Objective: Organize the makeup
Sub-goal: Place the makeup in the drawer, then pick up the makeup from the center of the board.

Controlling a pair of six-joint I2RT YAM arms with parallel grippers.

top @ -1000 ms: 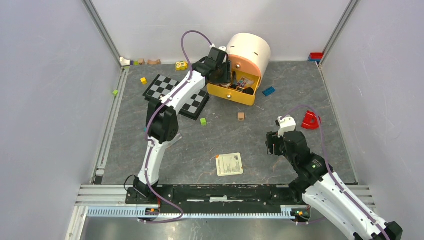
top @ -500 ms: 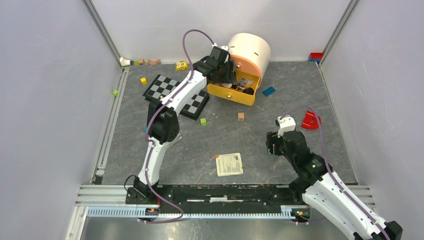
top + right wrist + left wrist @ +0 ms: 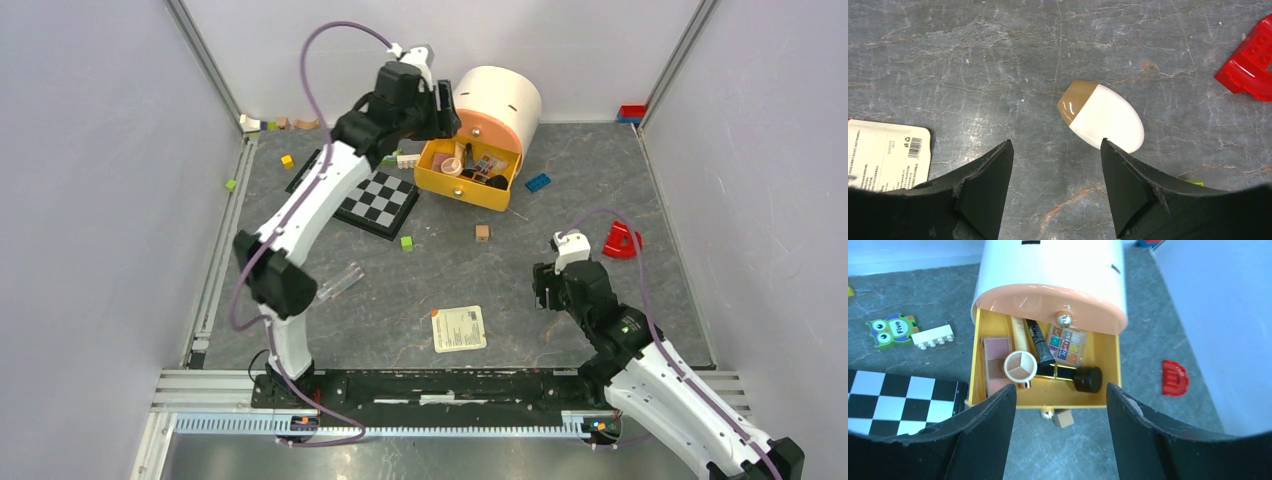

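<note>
The white egg-shaped sponge lies flat on the grey table. In the right wrist view its long axis runs from 10 to 4 o'clock, with the tan cap pointing to 10. It sits just ahead of the right gripper, toward 1 o'clock, clear of both fingers, which are spread wide and hold nothing. The left gripper, also spread and holding nothing, hangs over the yellow drawer. There the round peach compact lies with the pink palette at its 9 o'clock and the multicolour palette at its 2.
</note>
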